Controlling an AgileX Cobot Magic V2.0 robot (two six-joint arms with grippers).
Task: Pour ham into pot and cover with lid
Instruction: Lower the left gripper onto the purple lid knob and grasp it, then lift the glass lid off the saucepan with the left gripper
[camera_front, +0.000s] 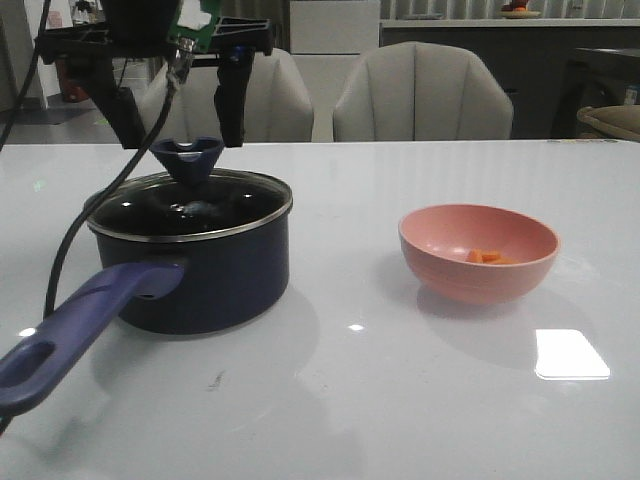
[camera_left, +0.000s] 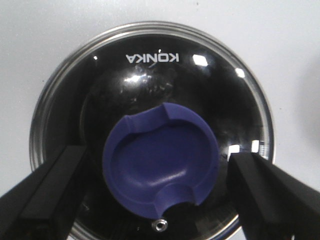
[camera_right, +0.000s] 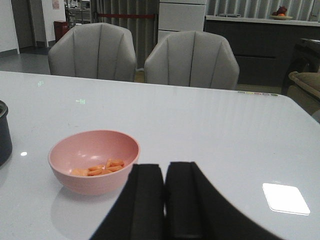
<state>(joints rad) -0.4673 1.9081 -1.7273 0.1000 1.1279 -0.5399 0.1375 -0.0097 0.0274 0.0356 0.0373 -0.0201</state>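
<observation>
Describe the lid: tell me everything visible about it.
The lid is round clear glass with a thin steel rim, "KONKA" printed on the glass, and a flared dark-blue knob with a dished top. It sits flat on the dark pot, closing it. The open left gripper hovers above, fingers either side of the knob, not touching it.
</observation>
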